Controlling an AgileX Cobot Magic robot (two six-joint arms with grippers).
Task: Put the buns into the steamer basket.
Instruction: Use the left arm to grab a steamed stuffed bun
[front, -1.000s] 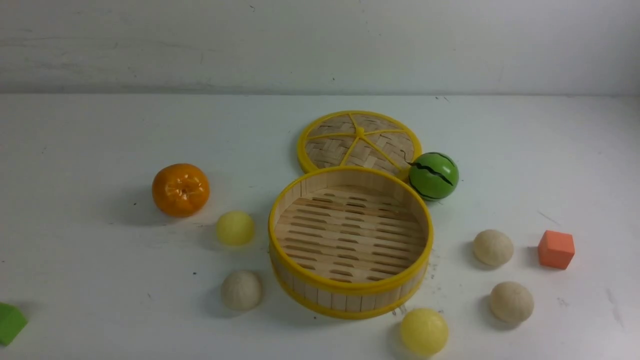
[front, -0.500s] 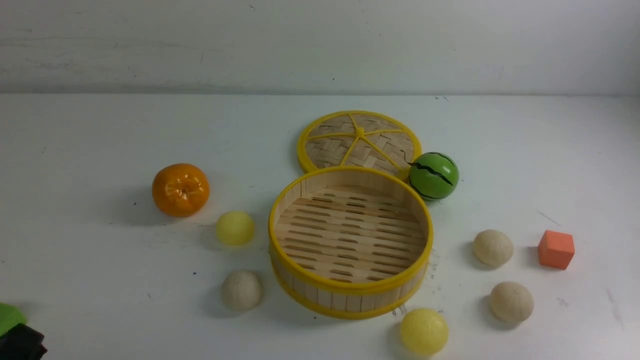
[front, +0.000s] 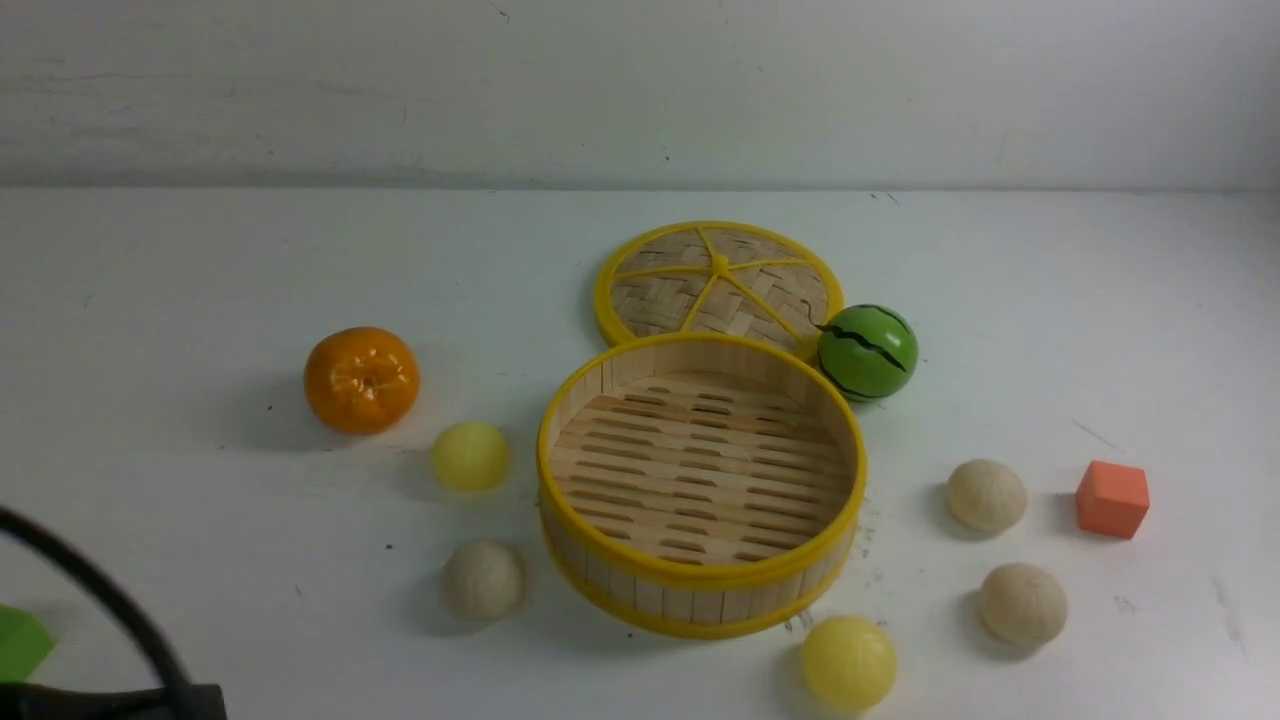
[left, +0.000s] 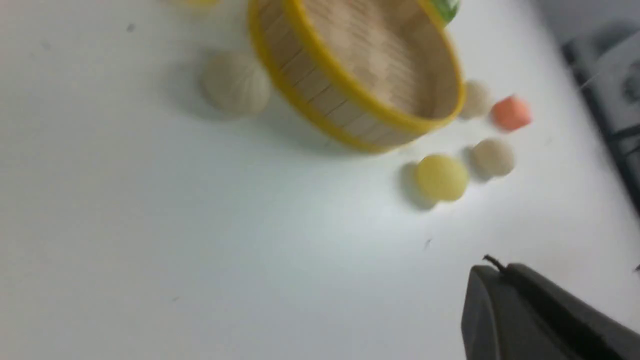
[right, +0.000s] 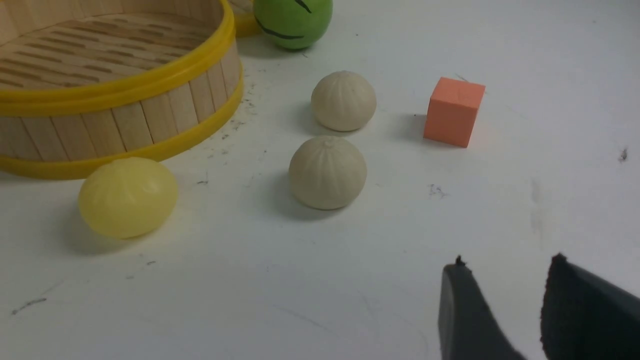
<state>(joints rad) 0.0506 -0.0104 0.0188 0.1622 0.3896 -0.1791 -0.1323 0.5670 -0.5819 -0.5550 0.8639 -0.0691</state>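
Note:
The steamer basket (front: 700, 578) stands mid-table with nothing on its slatted floor. Several buns lie around it: a yellow bun (front: 470, 456) and a cream bun (front: 483, 580) to its left, a yellow bun (front: 848, 663) in front, two cream buns (front: 986, 495) (front: 1022, 604) to its right. My left gripper (left: 492, 272) is shut on nothing, well short of the basket wall (left: 325, 100) and the cream bun (left: 236, 90). My right gripper (right: 505, 270) is open and holds nothing; it hangs short of the nearer cream bun (right: 327, 172).
A woven lid (front: 718, 285) and a green watermelon ball (front: 867, 352) sit behind the basket. An orange fruit (front: 361, 379) lies at the left, an orange cube (front: 1112, 498) at the right, a green block (front: 20, 645) at the near left edge. My left arm (front: 120, 700) and its cable show bottom left.
My left arm has come into the front view's bottom left corner, with its black cable arching over the green block. No bun or other object has moved.

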